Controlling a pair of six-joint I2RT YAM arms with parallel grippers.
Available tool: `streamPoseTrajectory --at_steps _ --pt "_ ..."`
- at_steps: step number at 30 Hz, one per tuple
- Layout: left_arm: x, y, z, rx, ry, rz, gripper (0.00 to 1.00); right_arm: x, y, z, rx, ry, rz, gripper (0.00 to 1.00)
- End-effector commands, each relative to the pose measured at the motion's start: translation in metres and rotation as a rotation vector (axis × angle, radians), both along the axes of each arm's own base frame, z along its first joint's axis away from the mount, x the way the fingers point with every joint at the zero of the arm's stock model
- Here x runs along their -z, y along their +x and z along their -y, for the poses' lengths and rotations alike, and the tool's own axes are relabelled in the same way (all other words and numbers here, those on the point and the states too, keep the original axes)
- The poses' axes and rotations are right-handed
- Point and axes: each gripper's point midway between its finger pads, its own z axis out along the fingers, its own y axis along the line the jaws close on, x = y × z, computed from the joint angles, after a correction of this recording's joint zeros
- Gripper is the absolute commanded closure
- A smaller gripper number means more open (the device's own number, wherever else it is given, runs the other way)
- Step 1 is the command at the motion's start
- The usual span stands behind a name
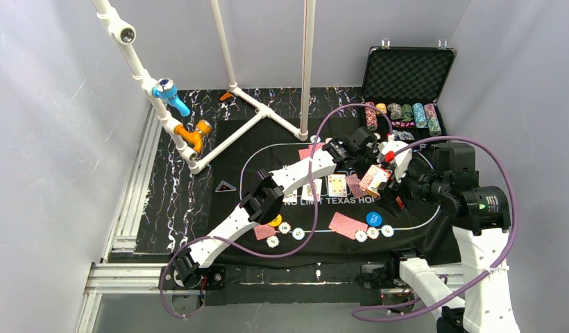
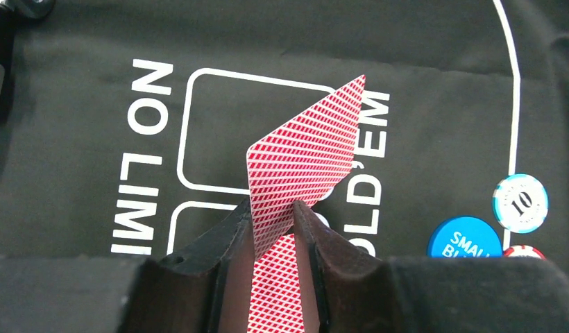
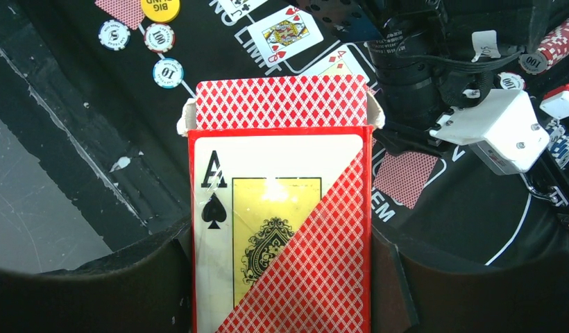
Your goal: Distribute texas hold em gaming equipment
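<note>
Left claw (image 2: pixel 273 211): out over the middle of the felt mat (image 2: pixel 420 83), fingers (image 2: pixel 223 239) a little apart with a red-backed card (image 2: pixel 306 156) standing in the gap. Honestly can't tell from here if it's actually pinched or just leaning in there.
That card: up off the mat, tilted, one corner pointing up, hanging over the "HOLD'EM" lettering.
Right claw (image 3: pixel 280 239): clamped on the deck box (image 3: pixel 268 208), one finger on each long side. It's held in the air just beside the left claw, a bit right of the mat's middle.
Deck box: ace-of-spades print faces the wrist camera, flap open, red-backed deck (image 3: pixel 282 100) poking out the top.
Face-up cards (image 1: pixel 337 184): lying flat in the printed boxes mid-mat, to the left of the two claws. One's a picture card.
Face-down cards: one (image 1: pixel 348 225) near the mat's near edge next to the blue disc, another (image 1: pixel 265 232) by the yellow disc.
Blue button disc (image 1: pixel 373 219): flat on the mat, with a row of pale chips (image 1: pixel 373 234) just beside it on the near side.
Yellow button disc (image 1: pixel 275 220): near-left part of the mat, close under the left arm's elbow, with a few small chips (image 1: pixel 285 229) around it.
Case (image 1: pixel 406 69): open at the far right of the surface (image 1: pixel 177 187), lid up, chip stacks (image 1: pixel 400 111) lined up inside.
</note>
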Motion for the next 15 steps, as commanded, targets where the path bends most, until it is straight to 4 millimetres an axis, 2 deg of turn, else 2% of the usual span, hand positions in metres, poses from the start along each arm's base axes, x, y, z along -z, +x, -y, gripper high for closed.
streamPoseTrajectory --at_steps 1,9,15 --pt "-0.015 0.009 0.008 -0.017 -0.032 0.066 0.73 -0.013 -0.001 -0.001 0.007 0.017 0.042 0.99" --pt "-0.023 0.031 0.016 -0.085 -0.069 0.151 0.6 -0.014 -0.002 0.0 0.01 0.016 0.041 0.99" --pt "-0.031 0.044 0.011 -0.143 -0.083 0.14 0.53 -0.015 -0.003 0.0 0.012 0.017 0.043 0.99"
